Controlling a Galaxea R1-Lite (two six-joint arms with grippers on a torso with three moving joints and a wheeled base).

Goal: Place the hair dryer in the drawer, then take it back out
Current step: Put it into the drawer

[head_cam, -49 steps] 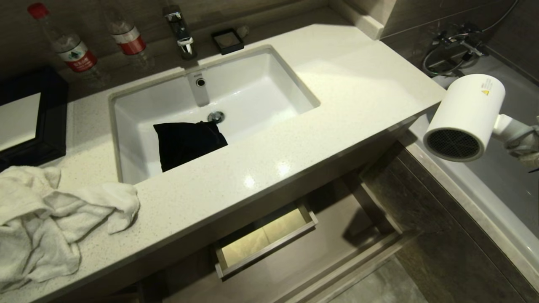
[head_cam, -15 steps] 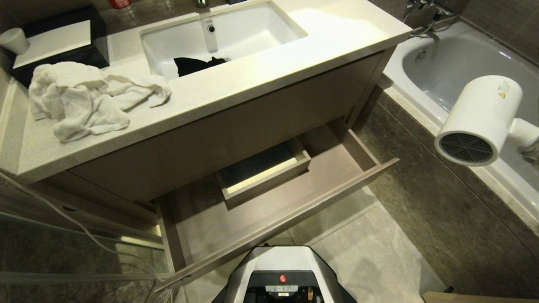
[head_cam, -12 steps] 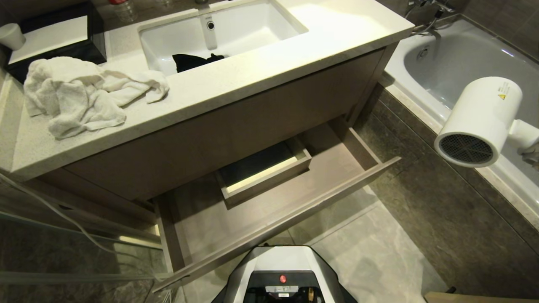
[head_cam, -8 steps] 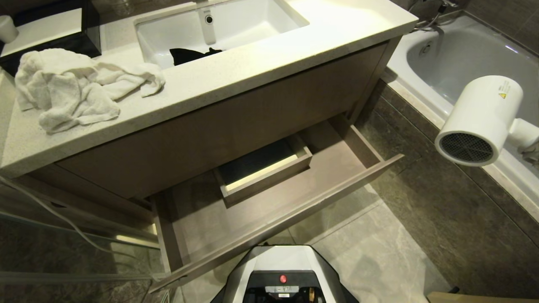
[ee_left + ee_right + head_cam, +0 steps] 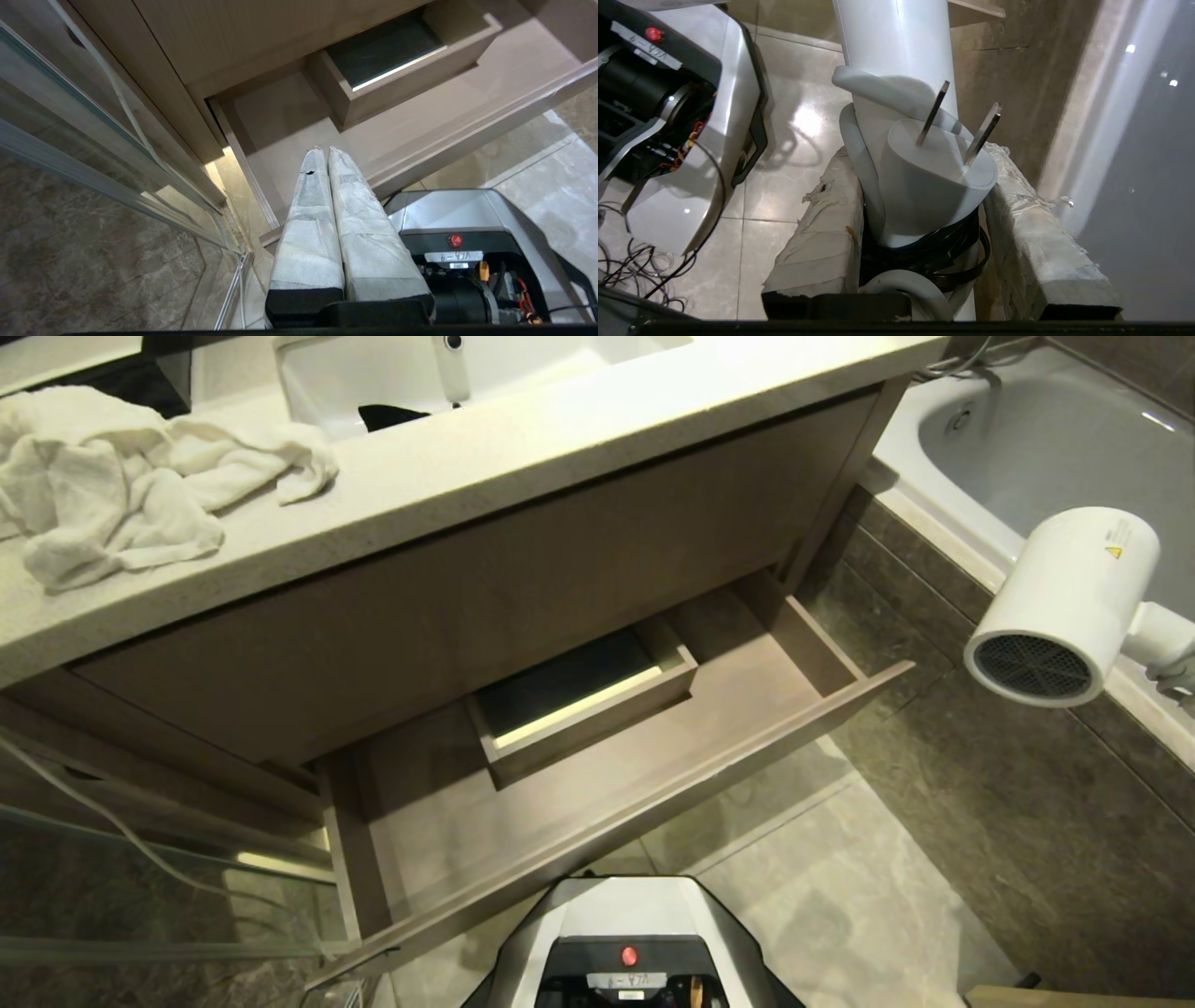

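Dryer (image 5: 1064,607): gripped at handle by right gripper (image 5: 920,196), held above tub rim.
Drawer (image 5: 597,803): pulled out, nothing inside.
Left gripper (image 5: 327,156): pressed together, parked.

A crumpled white towel (image 5: 121,476) lies on the pale countertop (image 5: 485,448) beside the sink (image 5: 373,373); a bathtub (image 5: 1027,448) stands to the right.

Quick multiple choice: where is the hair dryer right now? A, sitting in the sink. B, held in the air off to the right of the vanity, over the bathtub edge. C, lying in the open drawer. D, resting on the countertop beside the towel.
B: the hair dryer hangs in the air by the bathtub, gripped by the right gripper, while the open drawer holds nothing.
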